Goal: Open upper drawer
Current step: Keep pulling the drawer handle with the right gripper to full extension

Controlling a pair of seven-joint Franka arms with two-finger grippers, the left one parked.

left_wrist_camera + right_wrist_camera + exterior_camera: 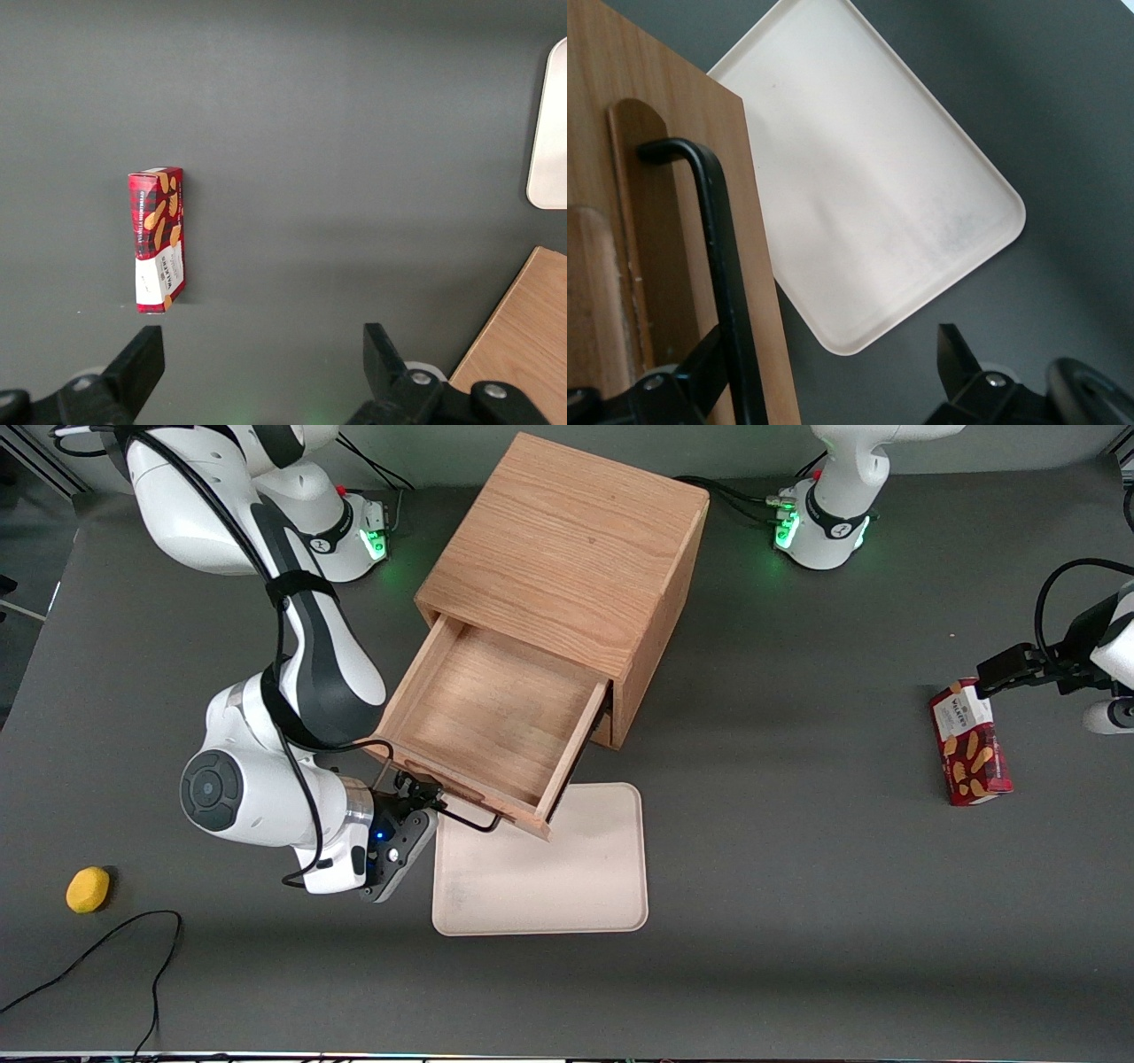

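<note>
The wooden cabinet (567, 549) stands mid-table. Its upper drawer (487, 717) is pulled far out toward the front camera, showing a bare wooden tray inside. The thin black wire handle (474, 821) sticks out from the drawer front (656, 177). My right gripper (423, 793) is at the handle's end toward the working arm. In the right wrist view the gripper (828, 372) is open, its fingers (957, 354) spread wide. The handle (718, 266) runs between them, close against one finger and clear of the second.
A cream plastic tray (549, 868) lies flat on the table under the drawer's front edge. A yellow object (88, 888) and a black cable (106, 948) lie toward the working arm's end. A red biscuit box (970, 742) lies toward the parked arm's end.
</note>
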